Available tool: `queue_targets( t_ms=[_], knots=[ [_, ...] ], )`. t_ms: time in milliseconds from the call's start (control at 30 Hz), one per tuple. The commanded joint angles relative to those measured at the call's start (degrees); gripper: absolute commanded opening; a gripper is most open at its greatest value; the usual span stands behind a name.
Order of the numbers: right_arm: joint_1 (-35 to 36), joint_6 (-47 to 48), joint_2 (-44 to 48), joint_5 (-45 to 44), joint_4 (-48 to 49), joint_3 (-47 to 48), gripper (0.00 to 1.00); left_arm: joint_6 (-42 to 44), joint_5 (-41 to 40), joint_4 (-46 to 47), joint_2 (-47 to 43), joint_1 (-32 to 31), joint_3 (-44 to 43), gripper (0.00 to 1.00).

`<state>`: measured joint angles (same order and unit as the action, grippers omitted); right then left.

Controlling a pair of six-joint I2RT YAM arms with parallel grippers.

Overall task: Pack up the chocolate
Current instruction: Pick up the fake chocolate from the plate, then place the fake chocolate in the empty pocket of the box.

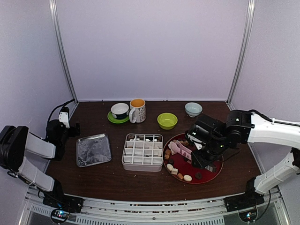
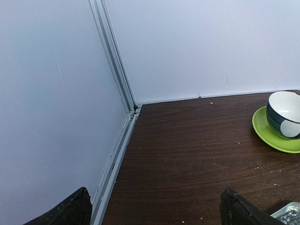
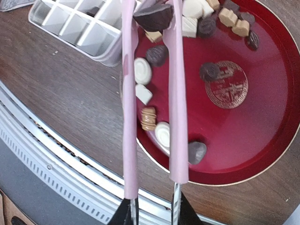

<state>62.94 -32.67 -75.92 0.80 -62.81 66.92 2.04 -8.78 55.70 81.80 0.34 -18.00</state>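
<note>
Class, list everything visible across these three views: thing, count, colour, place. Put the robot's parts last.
Chocolates: many, white to dark brown, on the plate.
Dark chocolate: one, in the tongs.
Divided box: one, white, centre.
Plate: one, red, right of box.
Tongs: one, pink, over plate.
Tray: one, silver, left of box.
Green bowl, pale blue bowl, blue-and-white bowl: one each, back row.
Saucer: one, green, under blue-and-white bowl.
Mug: one, white, back row.
Left gripper: black, open, far left.
Right gripper: black, shut on tongs.
</note>
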Motion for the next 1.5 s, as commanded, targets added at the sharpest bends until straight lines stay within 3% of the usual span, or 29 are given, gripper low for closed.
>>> queue_targets(
  t_ms=[0, 433, 700, 900, 1200, 1467],
  knots=[
    [1.9, 2.8, -3.7, -0.1, 4.6, 3.4, 0.22, 0.5, 0.5, 3.3, -0.2, 0.4, -0.5, 0.98],
    [3.3, 15.6, -13.1, -0.8, 13.0, 9.5, 0.18, 0.6, 0.4, 3.3, -0.1, 0.5, -0.5, 0.98],
    [0.4, 13.1, -16.0, -2.8, 6.2, 20.0, 0.15, 0.6, 0.5, 3.3, -0.1, 0.4, -0.5, 0.98],
    [-1.2, 16.3, -19.2, 4.6, 1.3, 26.4, 0.18, 0.6, 0.6, 3.3, -0.1, 0.4, -0.5, 0.98],
    [-4.4, 7.4, -22.4, 15.6, 4.1, 30.6, 0.17, 0.6, 0.4, 3.3, -0.1, 0.4, -0.5, 0.98],
    [-5.8, 3.8, -27.4, 20.5, -0.9, 38.2, 0.17, 0.6, 0.5, 3.3, -0.1, 0.4, -0.5, 0.98]
  ],
)
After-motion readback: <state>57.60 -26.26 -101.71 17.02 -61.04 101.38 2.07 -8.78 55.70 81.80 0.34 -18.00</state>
